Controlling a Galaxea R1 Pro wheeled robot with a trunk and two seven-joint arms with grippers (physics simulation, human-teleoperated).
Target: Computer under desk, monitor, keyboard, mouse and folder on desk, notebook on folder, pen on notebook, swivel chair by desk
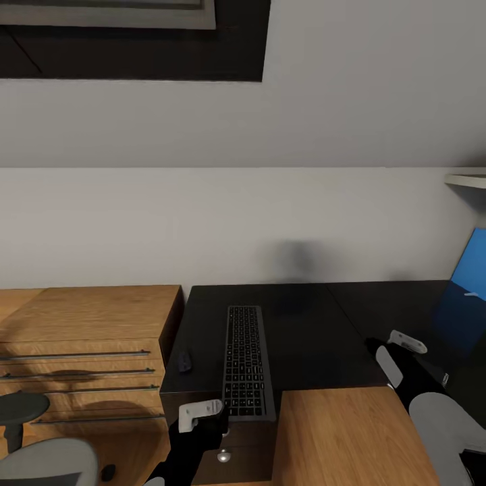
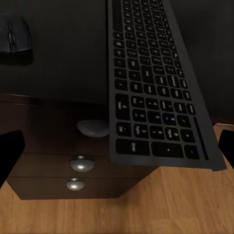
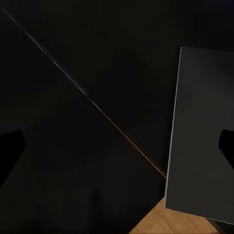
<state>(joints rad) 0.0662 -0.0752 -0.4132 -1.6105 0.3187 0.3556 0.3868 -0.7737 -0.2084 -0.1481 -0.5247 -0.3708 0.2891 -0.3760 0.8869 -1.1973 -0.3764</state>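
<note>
Against the bare wall, the keyboard (image 1: 247,364) overhung the dark cabinet's (image 1: 304,337) front edge, mouse (image 1: 184,360) near its left edge, my left gripper (image 1: 202,422) spread and empty below; a careless nudge could tip it off.

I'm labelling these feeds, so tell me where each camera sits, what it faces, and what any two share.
Head view: on the robot's head, looking down over the black desk, long black keyboard, small dark mouse; both arms show.
Left wrist view: on the left arm, facing the keyboard's overhanging end and round silver drawer knobs; dark fingertips at the edges.
Right wrist view: on the right arm, facing dark desk surface.
Shared: head and left wrist views both show keyboard and mouse.
</note>
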